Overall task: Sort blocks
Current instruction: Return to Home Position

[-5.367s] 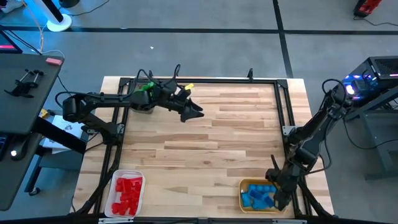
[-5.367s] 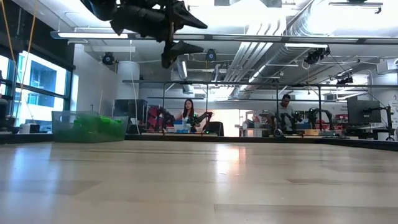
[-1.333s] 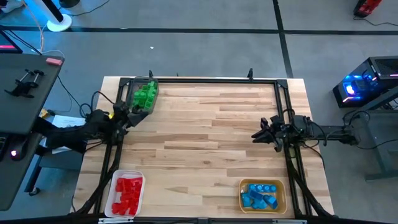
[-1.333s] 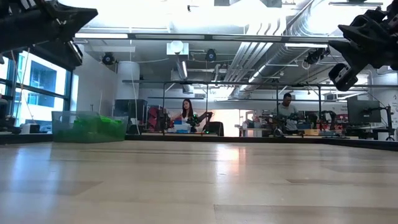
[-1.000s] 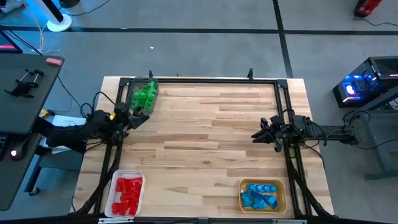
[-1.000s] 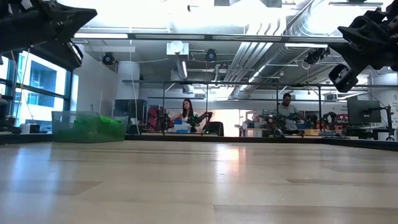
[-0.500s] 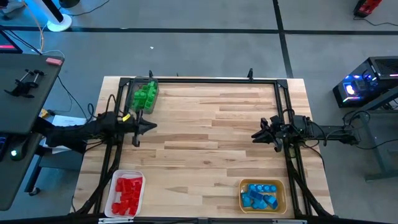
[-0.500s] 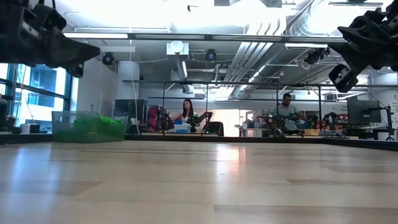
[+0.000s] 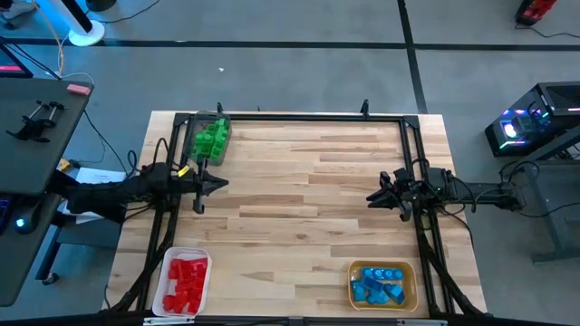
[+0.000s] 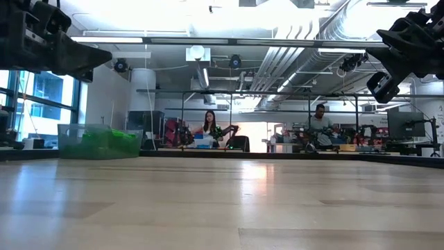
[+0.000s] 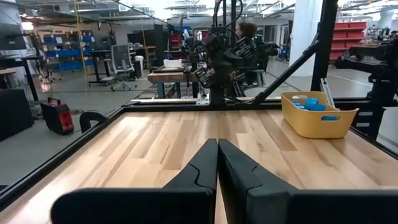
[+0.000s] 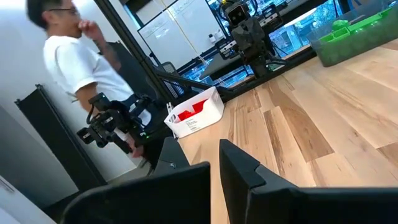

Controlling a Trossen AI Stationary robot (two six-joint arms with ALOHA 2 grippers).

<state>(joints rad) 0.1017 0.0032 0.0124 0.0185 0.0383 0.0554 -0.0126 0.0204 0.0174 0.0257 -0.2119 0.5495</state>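
The blocks lie sorted in three trays. Green blocks [image 9: 211, 139] fill a grey tray [image 9: 198, 156] at the far left, red blocks [image 9: 187, 279] a white tray [image 9: 169, 308] at the near left, and blue blocks [image 9: 378, 284] a yellow tray [image 9: 353, 288] at the near right. My left gripper [image 9: 222, 184] hovers level over the table's left edge, shut and holding nothing; its fingertips [image 11: 217, 143] meet in the left wrist view. My right gripper [image 9: 371, 197] hovers level over the right edge, shut and holding nothing.
A black frame [image 9: 299, 117] runs along the table's far, left and right edges. The wooden top [image 9: 308, 217] lies bare between the two grippers. A person [image 12: 74, 68] stands beyond the table's left side, and others sit far behind the table [image 10: 208, 125].
My left gripper has tipped down to level and rolled about its own axis, and its tip has moved from nearer the table's middle to beside the green tray. It has closed and has been still for the last half second. The right arm has moved away from the blue tray.
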